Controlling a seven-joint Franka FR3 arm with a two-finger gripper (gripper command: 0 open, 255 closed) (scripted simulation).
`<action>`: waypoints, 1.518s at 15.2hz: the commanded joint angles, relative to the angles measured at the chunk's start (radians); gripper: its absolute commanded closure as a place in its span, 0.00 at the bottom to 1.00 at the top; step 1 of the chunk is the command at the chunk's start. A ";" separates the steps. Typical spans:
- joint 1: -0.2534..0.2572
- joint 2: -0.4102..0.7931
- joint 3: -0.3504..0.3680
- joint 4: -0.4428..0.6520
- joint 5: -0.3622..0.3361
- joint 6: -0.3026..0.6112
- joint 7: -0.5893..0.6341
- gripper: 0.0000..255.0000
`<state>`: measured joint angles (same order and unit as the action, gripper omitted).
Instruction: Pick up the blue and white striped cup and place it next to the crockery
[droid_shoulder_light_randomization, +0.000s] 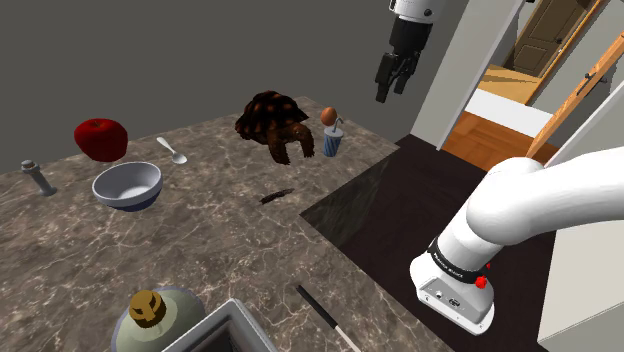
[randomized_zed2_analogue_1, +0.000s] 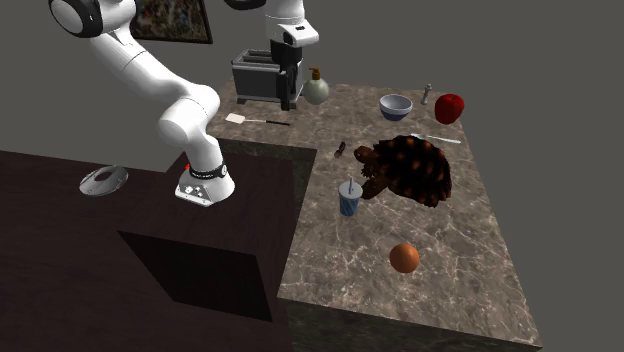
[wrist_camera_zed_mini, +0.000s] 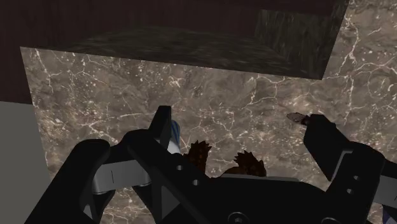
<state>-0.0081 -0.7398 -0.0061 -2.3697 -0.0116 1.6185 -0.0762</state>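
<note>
Brown marble bench (droid_shoulder_light_randomization: 200, 255), grey walls. The black claw (droid_shoulder_light_randomization: 386, 90) hangs high, released and empty. I'd say it is spread to descend around the blue-and-white striped cup with a straw (droid_shoulder_light_randomization: 331, 141). That cup stands at the bench's stand-side edge, beside a brown turtle figure (droid_shoulder_light_randomization: 275, 125).

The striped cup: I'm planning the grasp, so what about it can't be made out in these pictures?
- Wrist view: the cup is mostly hidden behind one finger of the gripper.
- Shoulder and second exterior views: its stripes are too small to tell.
</note>
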 joint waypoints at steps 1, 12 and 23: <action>0.000 0.000 0.000 0.000 0.000 0.000 0.000 0.00; -0.027 0.350 -0.054 0.029 -0.025 0.326 -0.044 0.00; -0.049 0.760 -0.096 0.222 -0.002 0.548 -0.097 0.00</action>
<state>-0.0545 -0.0228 -0.0993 -2.1681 -0.0175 2.1428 -0.1676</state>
